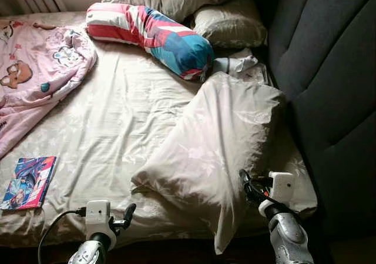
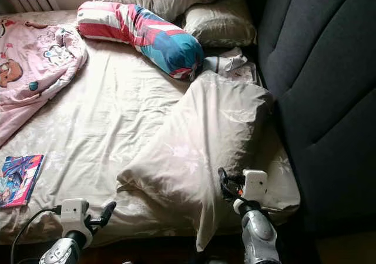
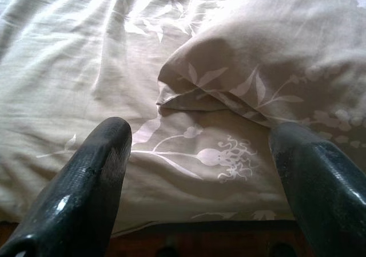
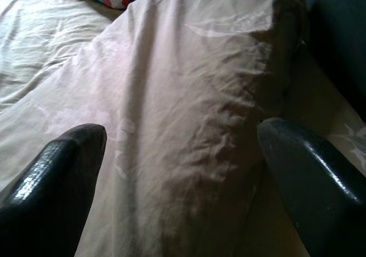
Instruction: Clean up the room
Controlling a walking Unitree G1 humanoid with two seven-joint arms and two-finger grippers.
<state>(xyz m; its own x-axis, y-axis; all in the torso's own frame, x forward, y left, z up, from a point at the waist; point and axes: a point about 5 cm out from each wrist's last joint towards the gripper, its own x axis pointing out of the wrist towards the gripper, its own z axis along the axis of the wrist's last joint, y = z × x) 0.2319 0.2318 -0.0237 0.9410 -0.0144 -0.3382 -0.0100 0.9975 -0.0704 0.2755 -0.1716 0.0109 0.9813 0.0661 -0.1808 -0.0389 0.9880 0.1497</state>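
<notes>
Pillow (image 1: 217,140) lies diagonally on bed (image 1: 117,117) near the headboard (image 1: 329,70). My left hand (image 3: 200,171) is spread at its corner, right hand (image 4: 177,171) spread straddling it.

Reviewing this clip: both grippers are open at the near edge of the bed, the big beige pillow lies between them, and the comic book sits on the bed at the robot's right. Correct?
Not quite. The comic book lies on the bed at the robot's left, near the left gripper, as the left eye view shows. The rest holds: the right gripper is open too, and the beige pillow lies between them.
</notes>
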